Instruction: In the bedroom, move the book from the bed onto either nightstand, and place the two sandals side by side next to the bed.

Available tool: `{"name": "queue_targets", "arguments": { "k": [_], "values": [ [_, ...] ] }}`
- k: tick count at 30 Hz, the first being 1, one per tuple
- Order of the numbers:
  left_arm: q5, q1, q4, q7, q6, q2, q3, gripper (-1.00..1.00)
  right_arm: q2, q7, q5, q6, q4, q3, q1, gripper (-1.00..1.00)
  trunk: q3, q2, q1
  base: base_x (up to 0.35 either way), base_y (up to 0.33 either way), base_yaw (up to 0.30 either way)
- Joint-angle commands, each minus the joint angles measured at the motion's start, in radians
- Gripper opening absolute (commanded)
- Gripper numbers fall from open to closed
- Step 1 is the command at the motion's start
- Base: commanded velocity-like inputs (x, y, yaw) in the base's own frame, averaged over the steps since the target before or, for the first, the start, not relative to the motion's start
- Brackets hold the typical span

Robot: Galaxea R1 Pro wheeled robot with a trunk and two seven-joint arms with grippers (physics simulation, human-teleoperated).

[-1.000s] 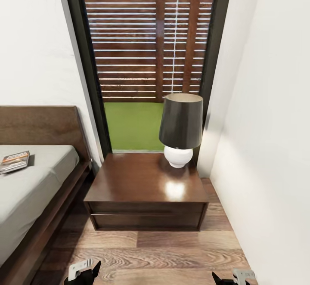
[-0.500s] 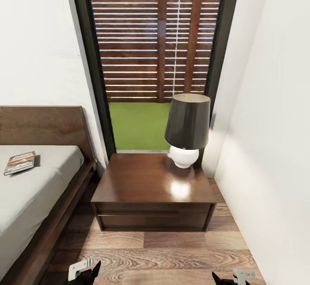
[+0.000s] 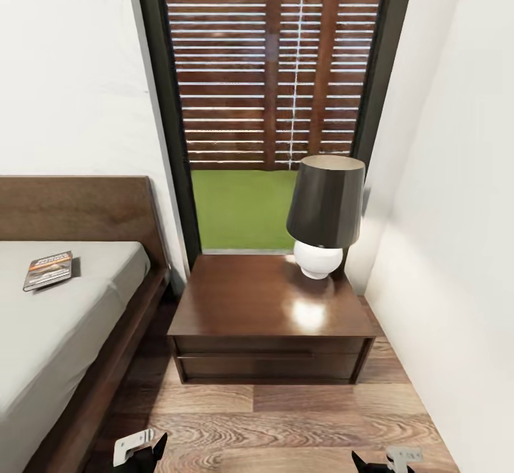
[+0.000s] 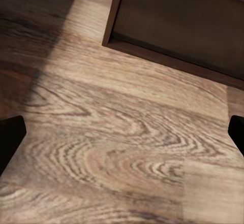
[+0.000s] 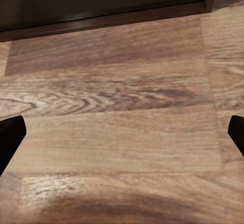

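The book (image 3: 48, 270) is a thin little paperback with a dark cover, white lettering up top and an orange band across it. It's lying flat on the pale grey mattress of the bed (image 3: 86, 316), far end, close to the brown headboard (image 3: 78, 208) at the left of the scene. Right of the bed sits the dark brown nightstand (image 3: 264, 309), glossy top, two drawer fronts, with a black-shaded, white-based lamp (image 3: 325, 216) on its far right corner. A tall dark-framed window (image 3: 271, 101) behind it looks out on grass and a slatted fence.

Compared to a second ago the whole head view has slid, so the camera swung left; book and nightstand haven't budged.

Left gripper (image 4: 122, 135) and right gripper (image 5: 122, 132) both hang low over the wood-plank floor (image 3: 285, 423) with their fingers spread wide, nothing between them.
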State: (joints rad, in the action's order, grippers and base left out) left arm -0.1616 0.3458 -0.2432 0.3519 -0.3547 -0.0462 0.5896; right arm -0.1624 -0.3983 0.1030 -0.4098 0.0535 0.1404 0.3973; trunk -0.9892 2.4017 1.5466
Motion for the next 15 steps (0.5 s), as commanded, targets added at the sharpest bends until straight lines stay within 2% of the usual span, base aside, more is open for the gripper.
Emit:
{"name": "queue_targets", "arguments": {
  "k": [1, 4, 10, 15],
  "values": [
    [-0.010, 0.001, 0.001, 0.004, -0.004, 0.001, 0.009, 1.00, 0.000, -0.011, 0.010, 0.000, -0.001, 0.004, 0.001, 1.00, -0.001, 0.000, 0.000, 0.000, 0.013, 0.000],
    [-0.010, 0.001, 0.001, 0.004, -0.004, 0.000, 0.009, 1.00, 0.000, -0.010, 0.010, 0.000, -0.001, 0.004, 0.001, 1.00, -0.001, 0.000, 0.000, 0.099, 0.006, 0.000],
    [-0.010, 0.001, 0.001, 0.004, -0.004, 0.000, 0.009, 1.00, 0.000, -0.010, 0.011, 0.000, -0.001, 0.004, 0.001, 1.00, -0.001, 0.000, 0.000, 0.273, 0.001, 0.000],
    [-0.010, 0.001, 0.001, 0.004, -0.004, 0.000, 0.009, 1.00, 0.000, -0.010, 0.011, 0.000, -0.001, 0.004, 0.001, 1.00, -0.001, 0.000, 0.000, 0.145, 0.000, 0.000]
  ]
}}
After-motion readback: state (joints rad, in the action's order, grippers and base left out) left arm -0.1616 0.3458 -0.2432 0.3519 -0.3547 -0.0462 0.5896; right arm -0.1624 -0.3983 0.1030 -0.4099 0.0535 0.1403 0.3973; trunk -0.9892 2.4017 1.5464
